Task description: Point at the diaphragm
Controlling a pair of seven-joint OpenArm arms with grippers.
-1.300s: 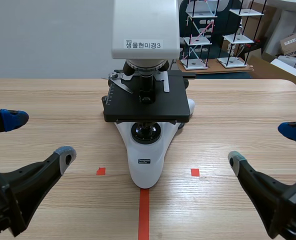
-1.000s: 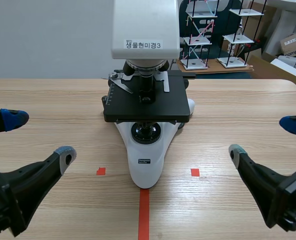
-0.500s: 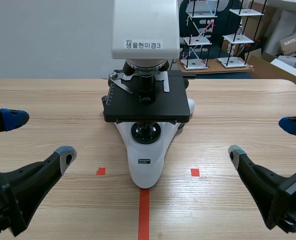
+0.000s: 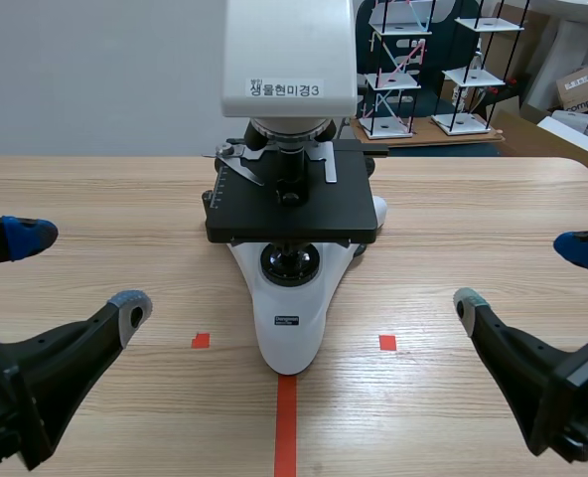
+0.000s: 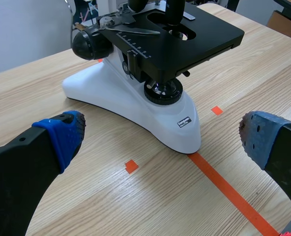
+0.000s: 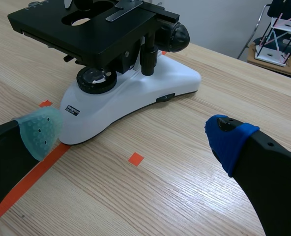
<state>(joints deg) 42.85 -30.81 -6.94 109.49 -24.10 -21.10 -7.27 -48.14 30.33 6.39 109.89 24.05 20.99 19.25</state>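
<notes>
A white microscope (image 4: 289, 328) with a black stage (image 4: 292, 209) stands at the middle of the table, its round light lens (image 4: 290, 263) facing me. The diaphragm (image 5: 160, 81) sits dark under the stage, just above the lens, and it also shows in the right wrist view as the diaphragm (image 6: 117, 63). My left gripper (image 4: 75, 270) is open near the table's front left, well away from the microscope. My right gripper (image 4: 525, 278) is open at the front right, also apart from it. Each wrist view has the microscope base ahead of the left gripper (image 5: 160, 137) and the right gripper (image 6: 134, 135).
An orange-red tape line (image 4: 286, 427) runs from the microscope base toward me, with small tape squares (image 4: 201, 340) on either side. Bare wooden table lies between each gripper and the microscope. Shelves and boxes (image 4: 582, 89) stand beyond the far edge.
The right gripper has shifted slightly, its blue fingertip a little higher than at first. The left gripper and the microscope have not moved.
</notes>
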